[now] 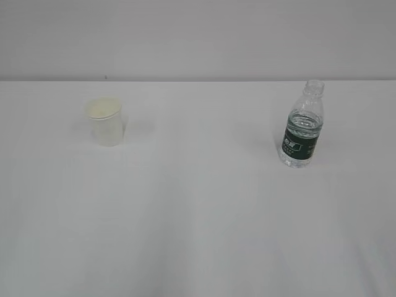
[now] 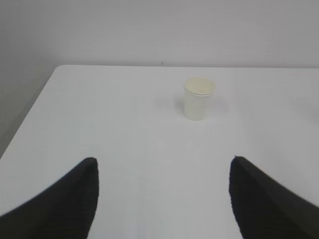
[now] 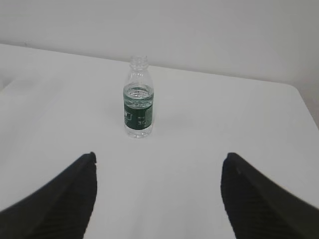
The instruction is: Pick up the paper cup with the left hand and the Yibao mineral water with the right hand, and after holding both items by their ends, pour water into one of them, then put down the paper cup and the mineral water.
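From the exterior view we see the paper cup [image 1: 106,122] standing upright on the left of the white surface [image 1: 198,216], and the Yibao mineral water [image 1: 302,125] upright on the right, well apart from it. The bottle has no cap and holds water to well above the top of its dark green label. Neither arm shows here.

In the left wrist view our left pincer [image 2: 164,199] has its jaws spread wide, nothing between them. The cup [image 2: 199,98] stands well ahead and a little right of centre, so we judge the reach has not begun (a sideways correction looks needed first).

In the right wrist view our right pincer [image 3: 158,196] is likewise parted and empty, with the bottle [image 3: 137,99] well ahead, slightly left of centre.

The risks from here, as we judge them:
- The cup looks light and tapered; a jaw brushing it off-centre could tip or push it away.
- Too hard a squeeze could crumple its wall.
- The uncapped bottle would spill if knocked, or spurt if its thin body is squeezed.
- A high grip may let it swing when tilted.
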Action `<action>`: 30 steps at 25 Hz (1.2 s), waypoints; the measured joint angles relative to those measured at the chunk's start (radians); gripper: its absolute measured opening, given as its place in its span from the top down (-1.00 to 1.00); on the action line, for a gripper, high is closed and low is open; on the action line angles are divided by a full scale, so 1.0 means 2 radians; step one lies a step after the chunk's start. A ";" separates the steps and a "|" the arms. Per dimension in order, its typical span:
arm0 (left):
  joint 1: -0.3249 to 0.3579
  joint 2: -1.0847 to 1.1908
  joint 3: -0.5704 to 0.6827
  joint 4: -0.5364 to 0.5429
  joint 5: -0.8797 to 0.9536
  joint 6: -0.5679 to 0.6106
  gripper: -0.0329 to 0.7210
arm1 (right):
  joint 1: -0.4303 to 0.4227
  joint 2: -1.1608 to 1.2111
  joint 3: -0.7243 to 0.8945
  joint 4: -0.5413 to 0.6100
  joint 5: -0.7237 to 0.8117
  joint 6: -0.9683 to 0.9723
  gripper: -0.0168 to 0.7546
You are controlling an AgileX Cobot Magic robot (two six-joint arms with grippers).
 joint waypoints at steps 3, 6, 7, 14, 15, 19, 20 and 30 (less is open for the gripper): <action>0.000 0.000 0.000 0.000 0.000 0.000 -0.63 | 0.000 0.018 0.000 0.001 -0.002 -0.001 -0.57; 0.000 0.000 0.000 0.000 0.000 0.000 -0.63 | 0.000 0.038 0.001 0.001 -0.004 -0.001 -0.57; 0.000 0.000 0.000 0.000 0.000 0.000 -0.63 | 0.000 0.042 0.001 0.001 -0.005 -0.003 -0.57; 0.000 0.000 0.000 -0.001 -0.001 0.000 -0.63 | 0.000 0.061 0.002 0.001 -0.019 -0.010 -0.57; 0.000 0.000 0.000 -0.001 -0.001 0.000 -0.63 | 0.000 0.064 0.002 0.002 -0.022 -0.010 -0.57; 0.000 0.000 0.000 -0.001 -0.001 0.000 -0.63 | 0.000 0.076 0.002 0.005 -0.038 -0.021 -0.57; 0.000 0.000 0.000 -0.001 -0.001 0.000 -0.63 | 0.000 0.081 0.002 0.005 -0.040 -0.025 -0.57; 0.000 0.000 0.000 -0.002 -0.001 0.000 -0.63 | 0.000 0.125 0.002 0.031 -0.075 -0.058 -0.57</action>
